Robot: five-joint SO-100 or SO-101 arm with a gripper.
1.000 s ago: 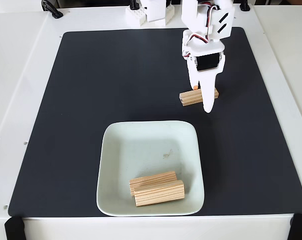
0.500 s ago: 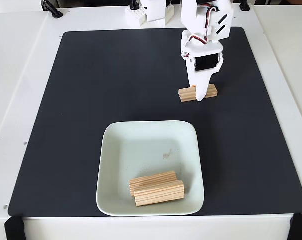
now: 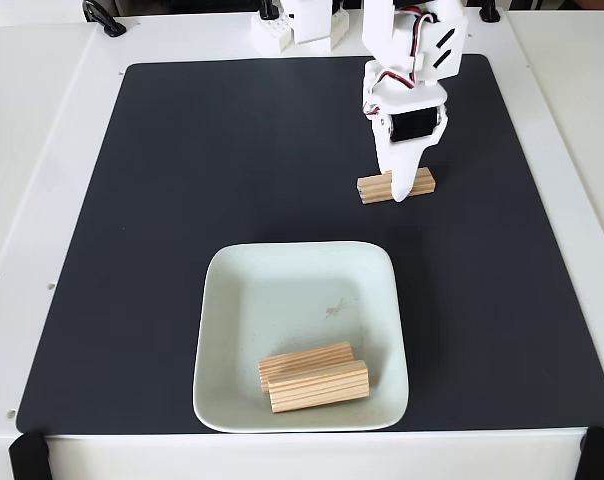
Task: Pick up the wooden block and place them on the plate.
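Right now your fingers [image 3: 400, 188] are pinched across the middle of the wooden block [image 3: 395, 186], which lies behind the plate, somewhat right of centre, long axis nearly left-right. You can judge it light, stiff and grooved, so that grip across its short width should hold; two more blocks [image 3: 313, 378] already rest in the plate [image 3: 282, 290].

Plate [image 3: 232, 300] front-centre on mat [image 3: 182, 180]; two wooden blocks [image 3: 312, 378] side by side in plate's front part. Third block [image 3: 372, 187] behind plate, right of centre, under tool [image 3: 400, 190].
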